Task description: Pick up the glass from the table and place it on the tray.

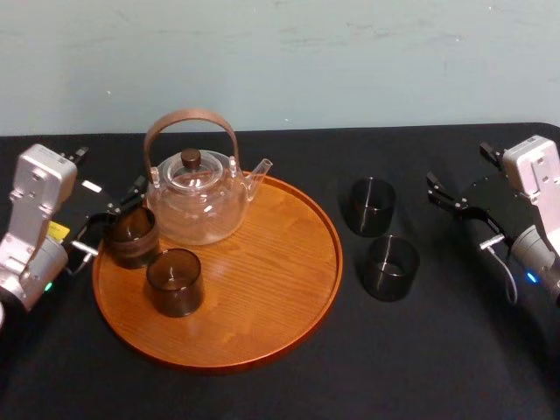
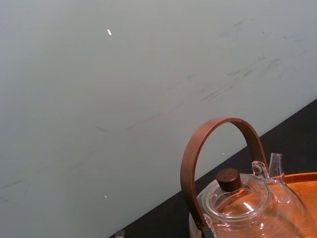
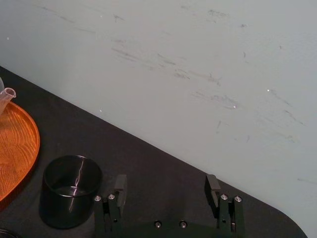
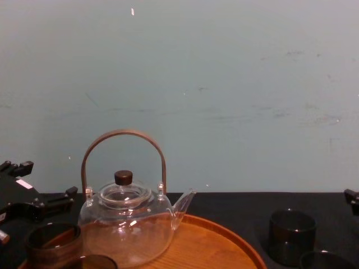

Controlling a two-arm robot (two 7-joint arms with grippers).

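1. Tray (image 1: 289, 324) lies on the black worktop (image 1: 437, 367) and carries a glass teapot (image 1: 197, 206) and two brown glasses: the rim glass (image 1: 131, 236) at its left edge and the front tray glass (image 1: 174, 282).
2. Right of the tray, apart from it, the rear dark glass (image 1: 372, 206) and the front dark glass (image 1: 391, 267) stand on the worktop.
3. Left gripper (image 1: 111, 219): fingers spread, at the rim glass; contact cannot be told.
4. Right gripper (image 1: 457, 206): fingers spread, empty, just right of the rear dark glass.

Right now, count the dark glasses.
4 glasses. Two on the tray: one at its left edge beside the left gripper, one in front. Two on the table right of it.
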